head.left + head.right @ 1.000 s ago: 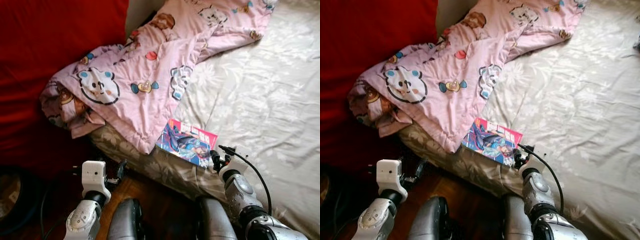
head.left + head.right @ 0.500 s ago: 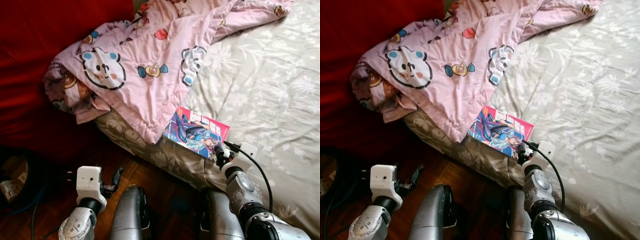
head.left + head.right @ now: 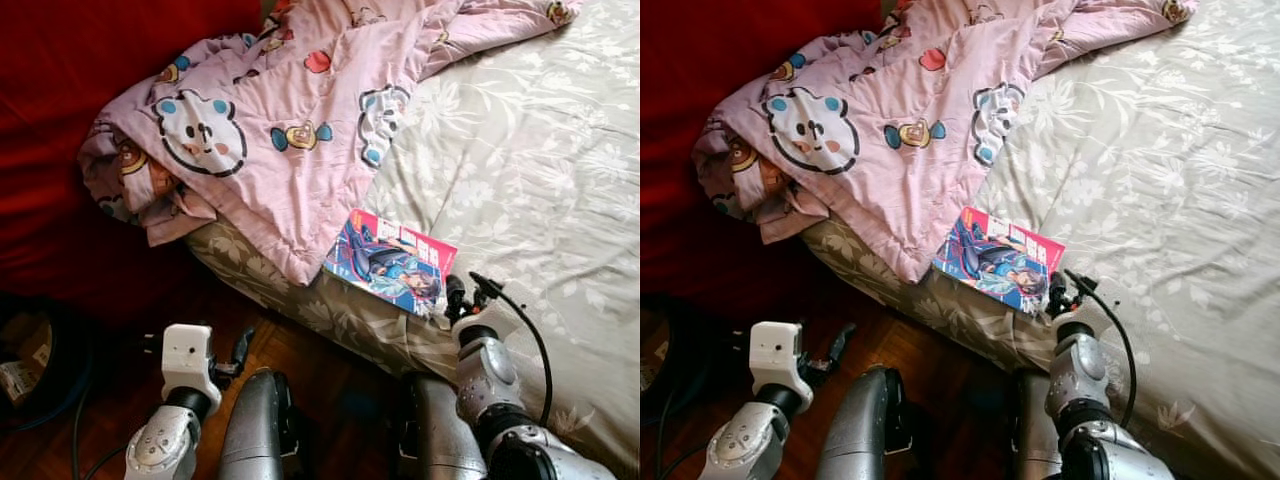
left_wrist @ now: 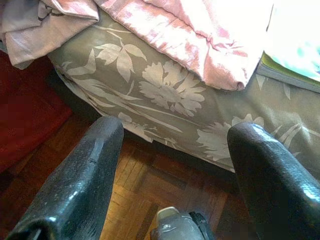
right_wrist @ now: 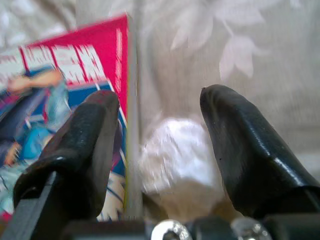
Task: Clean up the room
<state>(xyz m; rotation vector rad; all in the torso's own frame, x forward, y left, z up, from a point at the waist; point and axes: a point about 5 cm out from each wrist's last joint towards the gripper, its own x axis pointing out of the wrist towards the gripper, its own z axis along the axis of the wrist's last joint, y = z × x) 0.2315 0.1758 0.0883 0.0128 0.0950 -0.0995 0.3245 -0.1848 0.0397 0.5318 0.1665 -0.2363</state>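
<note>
Little of the tidying appears done: the pink blanket [image 3: 290, 130] lies crumpled on the bed [image 3: 540, 170], and the comic book [image 3: 392, 262] rests at the bed's edge. The right gripper [image 5: 160, 150] is held at the book's corner with jaws spread, and what shows between them is too blurred to make out; the left gripper [image 4: 175, 165], also spread, hangs near the floor

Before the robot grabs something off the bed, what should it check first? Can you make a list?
1. Right gripper open: ok, its black fingers stand apart.
2. What is between the fingers: cannot tell, too blurred.
3. Pink and blue comic book out of the way: not ok, one finger lies over its cover, so it might get pinched.
4. Pink cartoon-bear blanket apart from the grab: ok, it lies beyond the book.
5. Left gripper free: ok, open, low over the wooden floor beside the bed.
</note>
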